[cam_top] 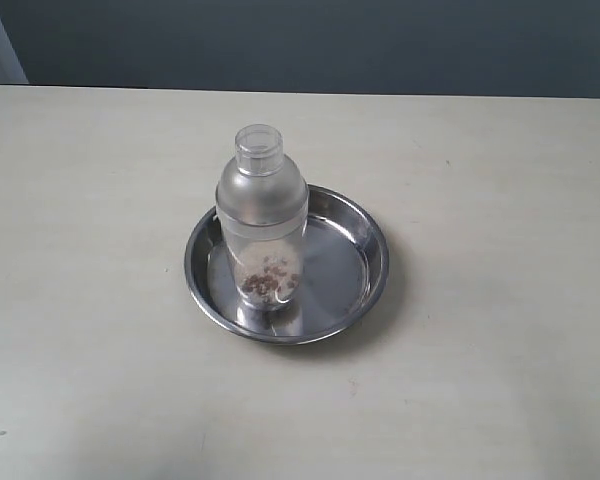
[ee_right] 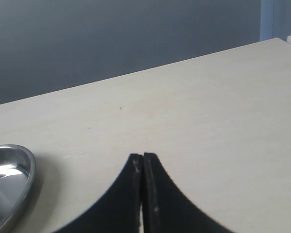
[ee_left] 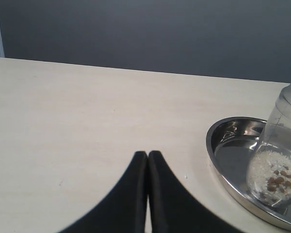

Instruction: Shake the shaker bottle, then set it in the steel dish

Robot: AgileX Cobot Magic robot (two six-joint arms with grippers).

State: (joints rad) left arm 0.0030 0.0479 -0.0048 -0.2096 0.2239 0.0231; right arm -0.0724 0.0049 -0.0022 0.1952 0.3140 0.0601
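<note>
The shaker bottle (cam_top: pixel 261 215) stands upright inside the steel dish (cam_top: pixel 365 235) in the middle of the table, brown and white grains at its bottom. Neither arm shows in the exterior view. In the left wrist view my left gripper (ee_left: pixel 148 154) is shut with nothing in it, apart from the steel dish (ee_left: pixel 229 127) and the shaker bottle (ee_left: pixel 281 160) beside it. My right gripper (ee_right: pixel 142 156) is also shut and empty above bare table, with only the steel dish rim (ee_right: pixel 28 170) at the picture's edge.
The pale table (cam_top: pixel 100 200) stretches all round the dish. A dark grey wall (cam_top: pixel 330 40) runs behind the table's far edge.
</note>
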